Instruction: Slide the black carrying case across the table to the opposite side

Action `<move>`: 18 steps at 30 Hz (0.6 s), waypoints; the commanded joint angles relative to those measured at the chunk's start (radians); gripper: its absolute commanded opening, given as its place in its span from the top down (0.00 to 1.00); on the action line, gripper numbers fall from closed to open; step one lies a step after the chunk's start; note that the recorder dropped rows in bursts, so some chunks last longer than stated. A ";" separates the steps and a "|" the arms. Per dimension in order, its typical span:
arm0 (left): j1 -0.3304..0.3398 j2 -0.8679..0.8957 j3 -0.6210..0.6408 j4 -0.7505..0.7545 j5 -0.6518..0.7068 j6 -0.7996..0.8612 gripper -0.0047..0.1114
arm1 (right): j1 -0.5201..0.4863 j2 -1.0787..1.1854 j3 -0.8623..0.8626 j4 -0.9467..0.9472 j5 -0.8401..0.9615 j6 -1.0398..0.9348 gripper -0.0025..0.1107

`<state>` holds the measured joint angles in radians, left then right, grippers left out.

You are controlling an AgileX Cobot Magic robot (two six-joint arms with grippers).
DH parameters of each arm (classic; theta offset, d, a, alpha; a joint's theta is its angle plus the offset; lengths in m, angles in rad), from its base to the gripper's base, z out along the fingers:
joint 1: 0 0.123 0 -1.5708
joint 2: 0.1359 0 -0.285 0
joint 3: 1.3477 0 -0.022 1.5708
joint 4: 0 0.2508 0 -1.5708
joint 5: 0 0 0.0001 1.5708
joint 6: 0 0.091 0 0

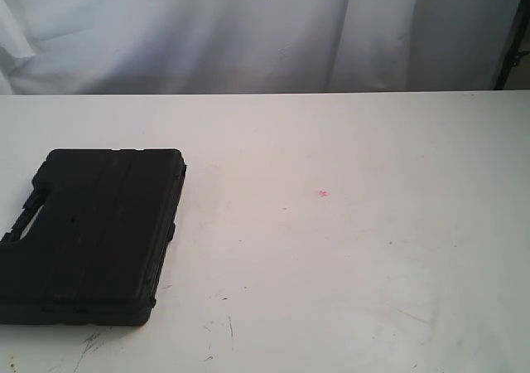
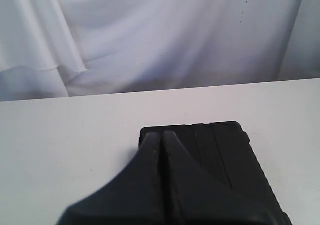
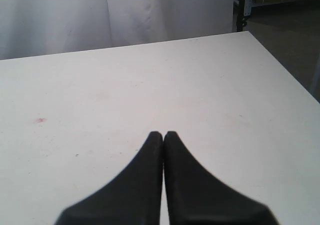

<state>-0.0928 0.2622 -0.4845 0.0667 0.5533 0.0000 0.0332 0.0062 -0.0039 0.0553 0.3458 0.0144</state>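
Note:
The black carrying case (image 1: 91,234) lies flat on the left side of the white table (image 1: 348,257), its handle cut-out toward the left edge. Neither gripper shows in the exterior view. In the left wrist view the left gripper (image 2: 161,134) is shut and empty, its tips over the case (image 2: 225,155) near one corner; whether it touches the lid I cannot tell. The right gripper (image 3: 163,134) is shut with nothing in it, above bare table (image 3: 200,85) far from the case.
A tiny red spot (image 1: 322,194) marks the table's middle, and the red spot (image 3: 40,120) also shows in the right wrist view. Dark scuff marks (image 1: 224,327) lie near the front edge. A white curtain (image 1: 248,25) hangs behind the table. A dark frame (image 1: 513,33) stands at the back right.

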 commanded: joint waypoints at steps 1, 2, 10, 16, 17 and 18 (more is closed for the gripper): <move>-0.006 -0.003 0.013 0.019 -0.006 -0.025 0.96 | -0.003 -0.006 0.004 0.006 0.000 0.000 0.98; -0.006 -0.003 0.022 0.019 -0.015 -0.025 0.96 | -0.003 -0.006 0.004 0.006 0.000 0.000 0.98; 0.064 -0.092 0.191 -0.014 -0.169 -0.054 0.96 | -0.003 -0.006 0.004 0.006 0.000 0.000 0.98; 0.117 -0.213 0.282 -0.042 -0.188 -0.051 0.96 | -0.003 -0.006 0.004 0.006 0.000 0.000 0.98; 0.117 -0.228 0.298 -0.053 -0.190 -0.051 0.96 | -0.003 -0.006 0.004 0.006 0.000 0.000 0.98; 0.117 -0.242 0.314 -0.067 -0.190 -0.051 0.96 | -0.003 -0.006 0.004 0.006 0.000 0.000 0.98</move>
<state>0.0216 0.0578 -0.2082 0.0320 0.3778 -0.0409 0.0332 0.0062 -0.0039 0.0553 0.3458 0.0144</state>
